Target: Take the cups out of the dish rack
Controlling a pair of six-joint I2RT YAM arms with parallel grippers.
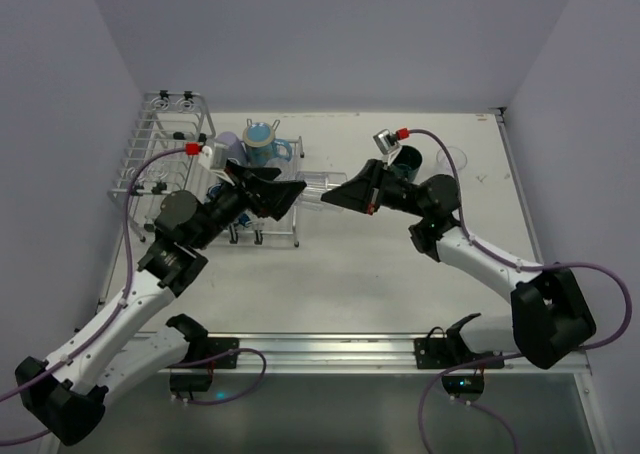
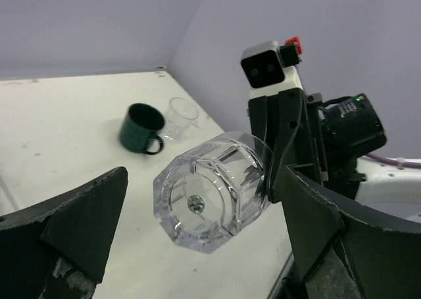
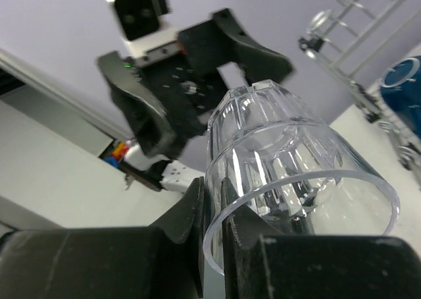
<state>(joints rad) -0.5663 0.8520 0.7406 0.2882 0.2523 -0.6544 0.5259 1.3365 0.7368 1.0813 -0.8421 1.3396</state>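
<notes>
A clear ribbed glass (image 1: 316, 186) hangs in the air between my two grippers, lying on its side. My right gripper (image 1: 338, 196) is shut on its rim, one finger inside and one outside (image 3: 217, 203). My left gripper (image 1: 290, 192) is open, its jaws spread wide on either side of the glass's base (image 2: 207, 203) without touching it. The silver wire dish rack (image 1: 160, 144) stands at the back left, and a blue cup (image 1: 262, 142) sits at its right end. A dark teal mug (image 1: 405, 159) and another clear glass (image 1: 452, 159) stand on the table behind my right wrist.
The rack's flat grid section (image 1: 265, 232) lies under my left arm. The teal mug (image 2: 141, 128) and the clear glass (image 2: 179, 118) also show in the left wrist view. The blue cup (image 3: 402, 91) and the rack wires (image 3: 355, 22) show at the right of the right wrist view.
</notes>
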